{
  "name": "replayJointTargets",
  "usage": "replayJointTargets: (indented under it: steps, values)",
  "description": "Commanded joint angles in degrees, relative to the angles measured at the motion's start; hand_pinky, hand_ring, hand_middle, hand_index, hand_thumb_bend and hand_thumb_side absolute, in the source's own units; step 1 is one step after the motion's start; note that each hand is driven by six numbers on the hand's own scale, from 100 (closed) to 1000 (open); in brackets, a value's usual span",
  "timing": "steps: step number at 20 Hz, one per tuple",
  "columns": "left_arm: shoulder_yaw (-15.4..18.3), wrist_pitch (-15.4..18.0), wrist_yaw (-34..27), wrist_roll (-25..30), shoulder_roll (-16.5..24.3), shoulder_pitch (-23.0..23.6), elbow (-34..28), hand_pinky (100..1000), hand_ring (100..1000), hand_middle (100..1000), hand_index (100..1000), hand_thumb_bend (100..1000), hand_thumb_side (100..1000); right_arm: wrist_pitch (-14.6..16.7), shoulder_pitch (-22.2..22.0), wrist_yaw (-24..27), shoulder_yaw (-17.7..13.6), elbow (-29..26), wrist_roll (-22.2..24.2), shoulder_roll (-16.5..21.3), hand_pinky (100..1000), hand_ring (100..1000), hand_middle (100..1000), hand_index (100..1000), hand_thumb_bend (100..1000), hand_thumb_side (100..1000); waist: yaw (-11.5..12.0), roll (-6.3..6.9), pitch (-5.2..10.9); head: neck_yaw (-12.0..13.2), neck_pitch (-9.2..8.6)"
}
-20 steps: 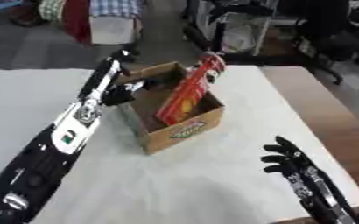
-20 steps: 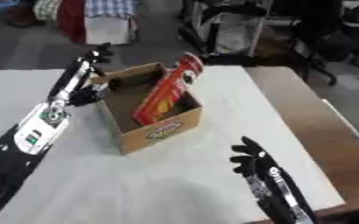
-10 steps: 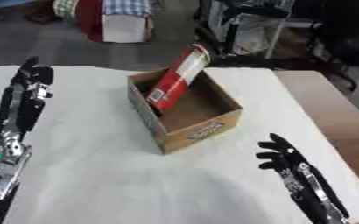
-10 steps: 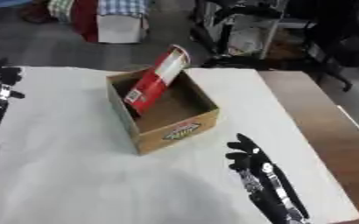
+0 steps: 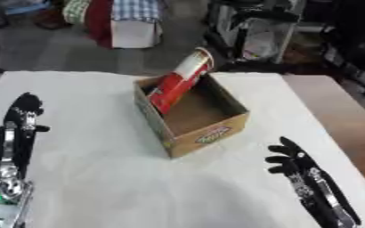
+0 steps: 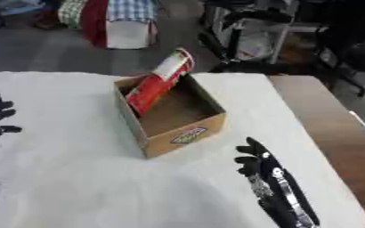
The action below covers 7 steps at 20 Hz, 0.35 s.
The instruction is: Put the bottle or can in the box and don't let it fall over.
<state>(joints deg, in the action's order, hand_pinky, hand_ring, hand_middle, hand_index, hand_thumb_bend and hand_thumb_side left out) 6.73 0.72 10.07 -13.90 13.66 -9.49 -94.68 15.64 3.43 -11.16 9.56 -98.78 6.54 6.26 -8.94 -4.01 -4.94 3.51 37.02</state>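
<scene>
Left eye view: open cardboard box (image 5: 205,133) on a white table (image 5: 100,178), red can (image 5: 178,82) inside it, tilted against the box's far left corner, left hand (image 5: 22,116) well left of the box, fingers curved; right eye view: right hand (image 6: 256,167) right of the box, nearer the camera, fingers spread, holding nothing.

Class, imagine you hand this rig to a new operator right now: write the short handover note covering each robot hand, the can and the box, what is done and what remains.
Left robot hand: open, holding nothing, over the white table at the left, away from the box.
Right robot hand: open, idle near the lower right, fingers up.
Cardboard box: on the table, open top.
Red can: inside the box, tilted, its top resting on the far rim and sticking out above it.
Done: can is in the box and released.
Left: it is leaning rather than upright; probably check whether that counts, and straighten it if needed.
</scene>
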Motion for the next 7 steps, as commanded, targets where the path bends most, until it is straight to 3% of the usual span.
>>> replayJointTargets:
  steps: [1, 7]
  values:
    - [-0.1, -0.2, -0.2, 0.2, -0.1, 2.3, -4.7, 576, 781, 743, 933, 477, 987, 0.2, 0.1, -0.1, -0.2, -0.4, 0.1, 0.5, 701, 779, 821, 980, 100, 841, -0.1, 0.22, 0.94, 0.7, 0.53]
    - [-0.5, -1.2, -0.8, 0.3, -0.4, 3.7, -6.6, 573, 778, 739, 932, 456, 997, 0.2, -0.2, -0.2, -0.3, -0.3, 0.0, 0.5, 701, 779, 821, 980, 100, 845, -0.2, 0.14, 0.93, 1.0, 0.69]
